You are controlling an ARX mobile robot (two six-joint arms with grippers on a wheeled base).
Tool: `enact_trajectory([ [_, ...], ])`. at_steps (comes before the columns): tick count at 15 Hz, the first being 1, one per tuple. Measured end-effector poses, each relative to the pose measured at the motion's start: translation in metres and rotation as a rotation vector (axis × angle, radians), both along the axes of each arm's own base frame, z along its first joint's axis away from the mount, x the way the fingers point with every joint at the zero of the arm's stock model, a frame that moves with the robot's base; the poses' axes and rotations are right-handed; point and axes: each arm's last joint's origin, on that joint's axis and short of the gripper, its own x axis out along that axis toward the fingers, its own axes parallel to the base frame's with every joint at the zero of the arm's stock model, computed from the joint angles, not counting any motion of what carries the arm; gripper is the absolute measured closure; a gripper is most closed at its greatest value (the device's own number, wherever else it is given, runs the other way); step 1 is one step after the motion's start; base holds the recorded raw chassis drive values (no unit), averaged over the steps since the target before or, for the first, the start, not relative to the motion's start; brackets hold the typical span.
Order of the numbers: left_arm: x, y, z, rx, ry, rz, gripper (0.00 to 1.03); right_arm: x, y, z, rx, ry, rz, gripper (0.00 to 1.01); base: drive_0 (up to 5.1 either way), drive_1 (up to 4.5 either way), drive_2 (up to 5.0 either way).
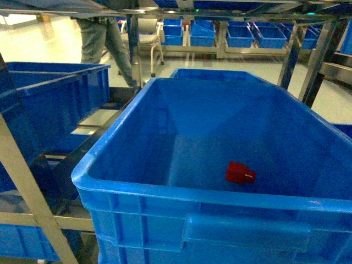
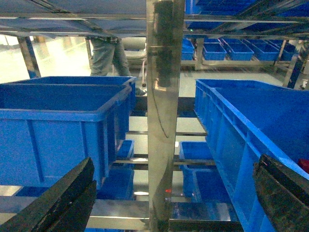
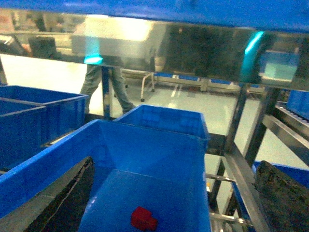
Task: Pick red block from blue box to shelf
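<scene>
The red block is seen lying in a blue crate on the shelf; both pincers are held wide, empty.

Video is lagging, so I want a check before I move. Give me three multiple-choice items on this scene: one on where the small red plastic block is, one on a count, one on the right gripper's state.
1. Where does the small red plastic block lie?
A. on the floor of the large deep blue plastic crate
B. on a steel rail
C. in a gripper

2. How many blocks show in that crate?
A. none
B. one
C. three

3. How does the right gripper stand?
A. shut on the block
B. shut and empty
C. open and empty

Answers:
1. A, since the head view shows it on the crate floor, right of middle.
2. B, since only one red piece shows there.
3. C, since its fingers stand wide apart with nothing gripped.
</scene>
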Motion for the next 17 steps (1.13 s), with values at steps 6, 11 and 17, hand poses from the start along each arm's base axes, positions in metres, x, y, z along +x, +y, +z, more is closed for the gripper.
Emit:
enact_trajectory([
  [6, 0.000, 0.000, 0.000, 0.000, 0.000, 0.000, 0.05, -0.027, -0.050, 0.012, -0.011, -0.073, -0.250, 0.03, 0.0, 0.00, 0.0],
  [11, 0.000, 0.000, 0.000, 0.000, 0.000, 0.000, 0.05, -0.029, -0.064, -0.009, 0.000, 0.089, -0.174, 0.34, 0.0, 0.00, 0.0],
  [17, 0.000, 0.000, 0.000, 0.000, 0.000, 0.000, 0.05, -0.044, -0.076, -0.042, 0.019, 0.089, -0.162, 1.00, 0.0, 0.00, 0.0],
])
